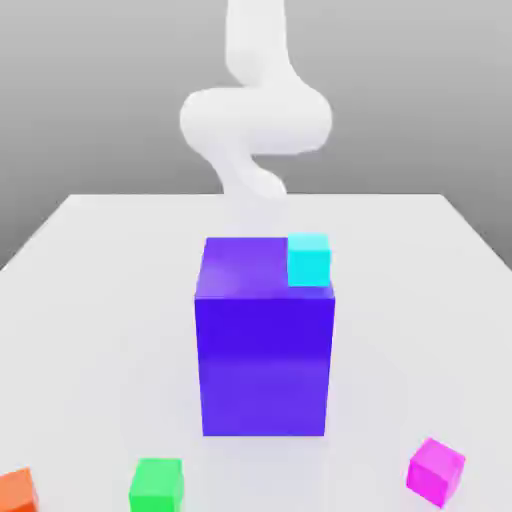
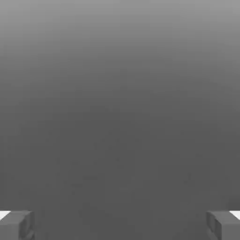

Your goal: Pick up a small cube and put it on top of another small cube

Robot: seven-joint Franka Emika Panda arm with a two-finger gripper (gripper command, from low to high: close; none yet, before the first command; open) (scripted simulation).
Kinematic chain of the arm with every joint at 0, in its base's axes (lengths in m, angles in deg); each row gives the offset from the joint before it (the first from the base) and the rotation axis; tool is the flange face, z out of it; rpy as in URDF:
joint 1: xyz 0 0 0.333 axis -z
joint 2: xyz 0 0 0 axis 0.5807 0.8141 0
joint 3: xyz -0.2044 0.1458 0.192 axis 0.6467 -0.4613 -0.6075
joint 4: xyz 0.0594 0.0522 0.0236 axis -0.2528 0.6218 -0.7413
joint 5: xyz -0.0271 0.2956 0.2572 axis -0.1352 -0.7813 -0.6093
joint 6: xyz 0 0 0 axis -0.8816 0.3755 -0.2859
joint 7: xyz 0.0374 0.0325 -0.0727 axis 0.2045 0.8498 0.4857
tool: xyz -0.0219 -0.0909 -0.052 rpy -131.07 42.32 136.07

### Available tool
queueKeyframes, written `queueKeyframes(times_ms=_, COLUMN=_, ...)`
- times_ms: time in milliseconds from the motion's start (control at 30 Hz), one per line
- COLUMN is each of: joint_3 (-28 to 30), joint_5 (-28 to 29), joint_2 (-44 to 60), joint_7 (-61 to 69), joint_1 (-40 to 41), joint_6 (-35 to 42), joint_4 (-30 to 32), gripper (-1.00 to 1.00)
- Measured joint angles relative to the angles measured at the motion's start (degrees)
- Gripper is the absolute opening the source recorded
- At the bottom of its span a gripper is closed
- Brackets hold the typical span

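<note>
The small magenta cube point(image 1: 436, 471) lies on the white table near the front edge, at the exterior view's right. A small cyan cube point(image 1: 308, 260) appears to rest on the near right corner of the big blue-violet block point(image 1: 264, 350). A small green cube point(image 1: 156, 485) sits at the front, left of the block. The white arm point(image 1: 255, 115) rises behind the block, high above the table and far from the magenta cube. In the hand view my gripper point(image 2: 120, 226) is open; its grey fingertips point(image 2: 16, 225) stand wide apart with only plain grey background between them.
An orange cube point(image 1: 17, 491) lies at the front left corner of the table point(image 1: 90, 300). The tall blue-violet block stands mid-table, between the arm and the small cubes at the front.
</note>
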Motion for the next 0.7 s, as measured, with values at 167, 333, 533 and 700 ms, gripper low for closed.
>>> queueKeyframes(times_ms=167, joint_3=-1.6, joint_5=0.6, joint_2=10.7, joint_7=3.2, joint_1=-2.6, joint_6=-3.8, joint_4=0.8, gripper=0.00)
queueKeyframes(times_ms=333, joint_3=-3.3, joint_5=1.3, joint_2=21.1, joint_7=6.3, joint_1=-4.8, joint_6=-7.4, joint_4=1.6, gripper=0.00)
queueKeyframes(times_ms=533, joint_3=-5.7, joint_5=2.4, joint_2=33.6, joint_7=9.8, joint_1=-7.3, joint_6=-11.8, joint_4=2.5, gripper=0.00)
queueKeyframes(times_ms=700, joint_3=-7.1, joint_5=3.9, joint_2=44.0, joint_7=12.2, joint_1=-10.6, joint_6=-15.4, joint_4=3.2, gripper=0.00)
